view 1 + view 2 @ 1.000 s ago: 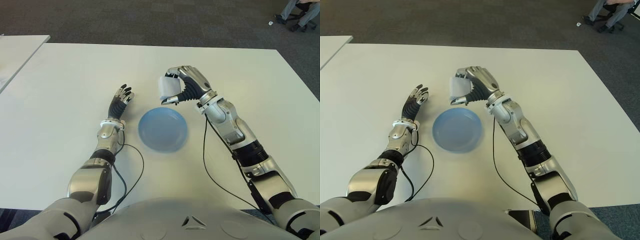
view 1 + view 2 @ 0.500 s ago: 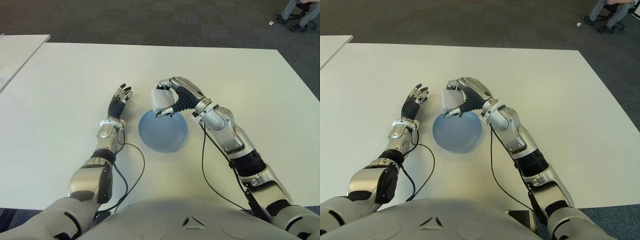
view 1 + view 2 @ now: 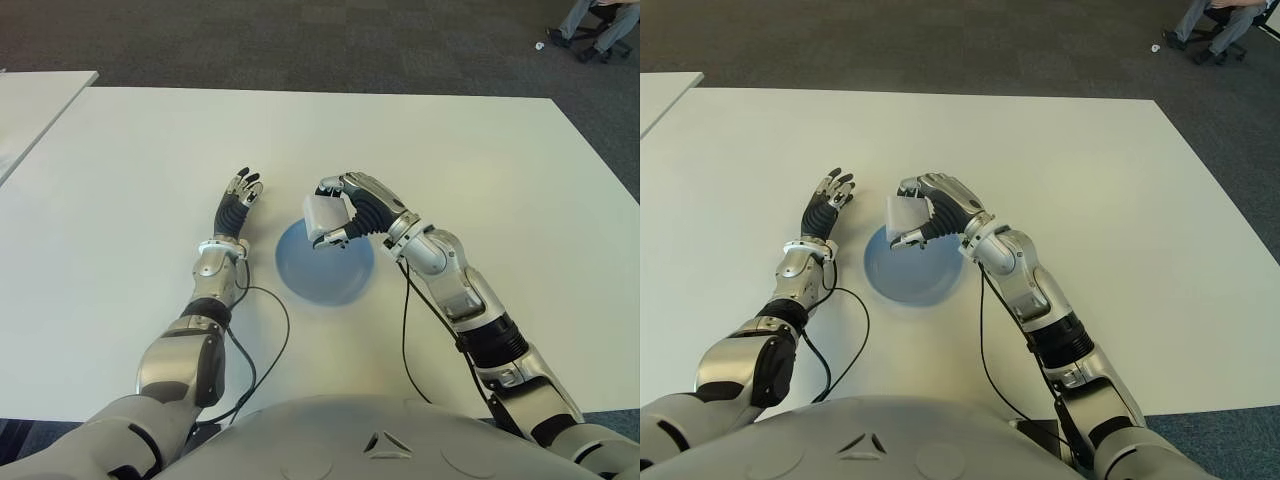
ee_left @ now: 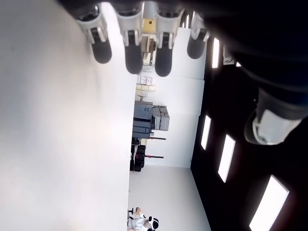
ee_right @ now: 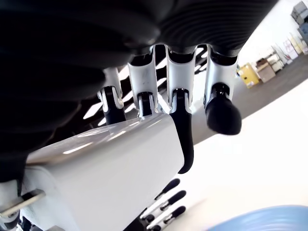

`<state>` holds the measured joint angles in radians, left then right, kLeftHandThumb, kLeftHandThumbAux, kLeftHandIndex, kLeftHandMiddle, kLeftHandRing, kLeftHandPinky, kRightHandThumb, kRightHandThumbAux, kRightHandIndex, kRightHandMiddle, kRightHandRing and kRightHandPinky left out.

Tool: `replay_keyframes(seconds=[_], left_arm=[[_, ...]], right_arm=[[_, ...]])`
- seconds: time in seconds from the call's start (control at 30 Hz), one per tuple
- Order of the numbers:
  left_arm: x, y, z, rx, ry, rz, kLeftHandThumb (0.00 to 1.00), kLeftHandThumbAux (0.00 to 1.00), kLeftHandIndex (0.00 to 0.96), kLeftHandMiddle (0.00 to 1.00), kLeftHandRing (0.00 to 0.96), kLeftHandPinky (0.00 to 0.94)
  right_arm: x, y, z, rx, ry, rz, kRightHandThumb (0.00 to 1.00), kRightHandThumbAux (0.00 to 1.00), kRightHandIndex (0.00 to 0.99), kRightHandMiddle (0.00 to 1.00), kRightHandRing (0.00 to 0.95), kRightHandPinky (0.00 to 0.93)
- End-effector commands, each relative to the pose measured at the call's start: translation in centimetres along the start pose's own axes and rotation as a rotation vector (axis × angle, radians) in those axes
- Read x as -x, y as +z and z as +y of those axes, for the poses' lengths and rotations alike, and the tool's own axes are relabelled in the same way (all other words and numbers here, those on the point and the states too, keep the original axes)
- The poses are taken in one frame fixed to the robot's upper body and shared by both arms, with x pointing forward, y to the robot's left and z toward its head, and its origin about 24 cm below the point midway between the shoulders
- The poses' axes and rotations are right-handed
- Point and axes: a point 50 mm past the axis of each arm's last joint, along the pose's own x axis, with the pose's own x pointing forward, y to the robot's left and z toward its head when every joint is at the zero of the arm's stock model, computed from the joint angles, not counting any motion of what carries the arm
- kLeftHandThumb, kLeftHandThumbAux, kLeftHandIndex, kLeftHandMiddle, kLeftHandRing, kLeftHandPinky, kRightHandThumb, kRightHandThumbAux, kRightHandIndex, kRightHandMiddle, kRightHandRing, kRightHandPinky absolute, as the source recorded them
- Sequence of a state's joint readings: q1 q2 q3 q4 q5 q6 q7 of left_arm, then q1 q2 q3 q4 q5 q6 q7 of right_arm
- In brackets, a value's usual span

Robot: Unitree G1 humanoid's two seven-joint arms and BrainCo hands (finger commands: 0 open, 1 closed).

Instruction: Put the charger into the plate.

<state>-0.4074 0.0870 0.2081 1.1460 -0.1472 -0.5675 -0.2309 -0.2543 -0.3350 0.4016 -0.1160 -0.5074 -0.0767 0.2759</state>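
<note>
The white charger [image 3: 321,216] is a boxy block held in my right hand [image 3: 340,212], whose fingers are curled around it. It hangs just above the far edge of the blue plate [image 3: 325,268], which sits on the white table [image 3: 480,160]. In the right wrist view the charger [image 5: 106,178] fills the palm, with fingertips [image 5: 185,154] wrapped over its side and a metal prong showing at one end. My left hand [image 3: 240,198] shows to the left of the plate with its fingers stretched out and nothing in them.
A second white table [image 3: 40,100] stands at the far left across a gap. Dark carpet lies beyond the table, and a person's legs and a chair [image 3: 598,25] show at the far right corner. Thin black cables [image 3: 405,320] run from both wrists toward me.
My right hand has carried the charger toward me and to the left, from beyond the plate to over its far edge, and lower. The left hand has not moved.
</note>
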Motion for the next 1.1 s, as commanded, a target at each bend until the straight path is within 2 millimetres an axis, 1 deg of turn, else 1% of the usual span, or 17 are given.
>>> replay_keyframes(seconds=[0.03,0.07,0.1,0.2,0.23,0.27,0.3,0.4,0.53,0.67,0.8,0.87,1.1], left_arm=[[2.23,-3.84,0.00,0.049,0.013,0.199,0.000,0.478,0.000,0.154,0.129,0.055],[2.23,-3.84,-0.01,0.050,0.012,0.199,0.000,0.478,0.000,0.155,0.128,0.039],[2.23,-3.84,-0.02,0.050,0.010,0.199,0.000,0.478,0.000,0.155,0.127,0.029],[2.25,-3.84,-0.01,0.046,0.007,0.198,0.000,0.477,0.000,0.154,0.124,0.021],[2.27,-3.84,0.00,0.043,0.005,0.197,0.000,0.475,0.000,0.152,0.121,0.020],[2.29,-3.84,0.01,0.041,0.002,0.196,0.000,0.474,0.000,0.151,0.120,0.020],[2.31,-3.84,0.02,0.038,-0.001,0.196,0.000,0.473,0.000,0.149,0.116,0.016],[2.32,-3.84,0.03,0.035,-0.004,0.196,0.000,0.470,0.000,0.146,0.110,0.005],[2.35,-3.79,0.05,0.037,-0.012,0.190,0.000,0.465,0.000,0.141,0.103,0.011],[2.37,-3.66,-0.06,0.048,-0.033,0.170,0.000,0.460,0.000,0.140,0.105,0.038],[2.44,-3.50,-0.15,0.062,-0.056,0.144,0.000,0.457,0.002,0.139,0.115,0.095],[2.47,-3.45,-0.16,0.067,-0.062,0.136,0.000,0.457,0.005,0.139,0.120,0.108],[2.52,-3.52,-0.16,0.072,-0.059,0.138,0.000,0.453,0.001,0.143,0.131,0.099]], right_arm=[[0.28,-0.35,-0.13,0.019,0.041,-0.010,0.846,0.672,0.422,0.505,0.658,0.562],[0.36,-0.50,-0.14,0.041,0.056,-0.018,0.842,0.673,0.423,0.494,0.611,0.514],[0.42,-0.62,-0.14,0.058,0.066,-0.023,0.729,0.583,0.323,0.413,0.485,0.420],[0.48,-0.73,-0.14,0.081,0.085,-0.037,0.586,0.472,0.195,0.309,0.326,0.297],[0.48,-0.74,-0.13,0.088,0.091,-0.042,0.542,0.440,0.145,0.250,0.258,0.230],[0.50,-0.78,-0.14,0.097,0.095,-0.048,0.526,0.428,0.127,0.230,0.234,0.206],[0.51,-0.82,-0.16,0.105,0.097,-0.054,0.473,0.390,0.081,0.160,0.155,0.132],[0.53,-0.90,-0.21,0.114,0.097,-0.065,0.398,0.321,0.026,0.052,0.050,0.043],[0.54,-1.04,-0.32,0.121,0.100,-0.076,0.341,0.258,0.005,0.010,0.010,0.008],[0.54,-1.17,-0.38,0.129,0.111,-0.087,0.318,0.234,0.001,0.002,0.002,0.002],[0.54,-1.27,-0.53,0.136,0.124,-0.106,0.286,0.226,0.000,0.000,0.000,0.000],[0.53,-1.28,-0.63,0.135,0.127,-0.115,0.270,0.228,0.000,0.000,0.000,0.000],[0.54,-1.20,-0.94,0.094,0.113,-0.139,0.228,0.222,0.000,0.000,0.000,0.000]])
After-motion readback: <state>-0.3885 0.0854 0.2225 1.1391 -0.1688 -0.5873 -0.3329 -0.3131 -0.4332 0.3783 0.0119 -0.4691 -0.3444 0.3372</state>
